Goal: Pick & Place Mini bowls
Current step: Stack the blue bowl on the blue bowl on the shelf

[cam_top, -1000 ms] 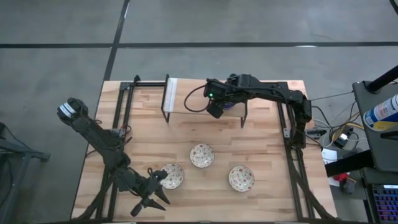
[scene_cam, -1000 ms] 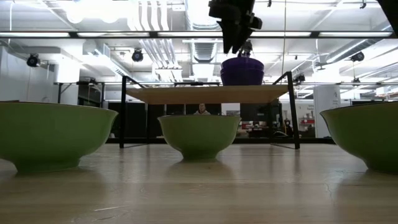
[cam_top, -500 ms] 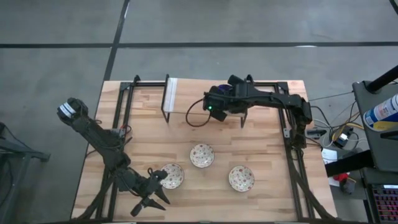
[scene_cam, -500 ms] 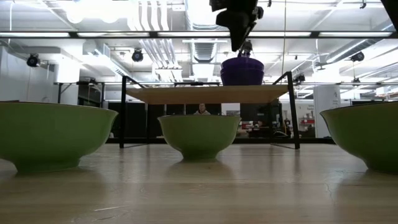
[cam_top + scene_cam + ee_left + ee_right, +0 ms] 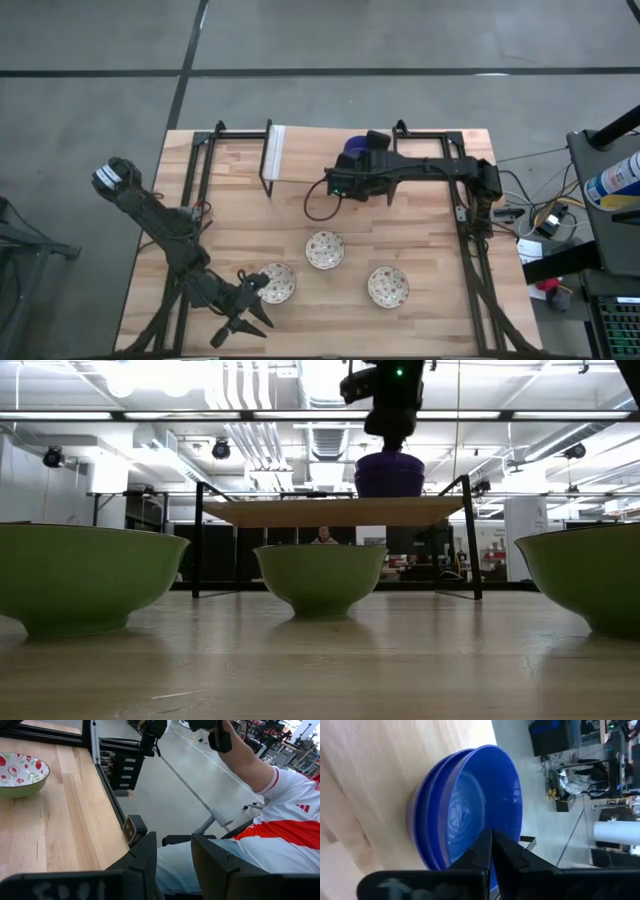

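A stack of blue mini bowls (image 5: pixel 465 805) rests on a raised wooden shelf (image 5: pixel 300 512) at the table's far side. It shows in the low view (image 5: pixel 388 475) and the high view (image 5: pixel 352 148). My right gripper (image 5: pixel 490 834) is shut and rolled onto its side, its tips just over the top bowl's inside. Three white mini bowls with a red pattern and green outer walls stand on the table nearer the front (image 5: pixel 277 283), (image 5: pixel 325 250), (image 5: pixel 388 287). My left gripper (image 5: pixel 245 322) waits open by the near left bowl. My right gripper comes down on the blue stack from above (image 5: pixel 388 445), its two fingers shut together with nothing seen between them. Its tips lie in front of the top bowl's hollow (image 5: pixel 470 820). Whether they touch the bowl I cannot tell.
The shelf stands on thin black legs (image 5: pixel 197 540). Black frame rails run along the table's left and right sides (image 5: pixel 190 200). A person in a white and red shirt (image 5: pixel 280 815) sits beyond the table's near edge. Bare wood lies between the shelf and the white bowls.
My right gripper has moved only a little over the blue stack. It has rolled about its wrist and has shut on the way. The bowls and my left arm have kept still.
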You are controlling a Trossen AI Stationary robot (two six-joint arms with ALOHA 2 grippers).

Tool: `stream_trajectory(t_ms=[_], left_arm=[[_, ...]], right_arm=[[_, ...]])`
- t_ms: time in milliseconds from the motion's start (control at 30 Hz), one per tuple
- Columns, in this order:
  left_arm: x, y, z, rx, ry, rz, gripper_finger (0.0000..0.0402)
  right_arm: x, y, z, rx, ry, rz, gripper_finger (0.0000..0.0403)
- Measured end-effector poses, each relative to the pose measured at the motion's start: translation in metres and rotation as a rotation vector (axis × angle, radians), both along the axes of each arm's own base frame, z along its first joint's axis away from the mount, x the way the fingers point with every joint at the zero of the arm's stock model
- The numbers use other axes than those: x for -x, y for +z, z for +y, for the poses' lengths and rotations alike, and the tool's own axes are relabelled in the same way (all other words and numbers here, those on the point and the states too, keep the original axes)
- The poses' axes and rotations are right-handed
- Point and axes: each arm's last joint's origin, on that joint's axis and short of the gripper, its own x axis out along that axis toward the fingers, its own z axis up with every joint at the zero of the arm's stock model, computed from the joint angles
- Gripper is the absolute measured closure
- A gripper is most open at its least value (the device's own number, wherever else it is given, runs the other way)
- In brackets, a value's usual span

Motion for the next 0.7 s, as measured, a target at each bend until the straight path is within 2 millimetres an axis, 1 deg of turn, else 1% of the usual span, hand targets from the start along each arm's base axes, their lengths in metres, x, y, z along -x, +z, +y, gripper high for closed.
stream_trajectory(t_ms=[367,700], left_arm=[[0.0,-0.0003,0.0001,-0.001,0.003,0.0,0.0287],[0.0,-0.0004,0.0001,-0.002,0.002,0.0,0.0287]], right_arm=[[-0.0034,-0.0077,0.0033,-0.001,0.036,0.008,0.0395],[-0.0054,-0.0079,0.0043,-0.028,0.054,-0.006,0.0395]])
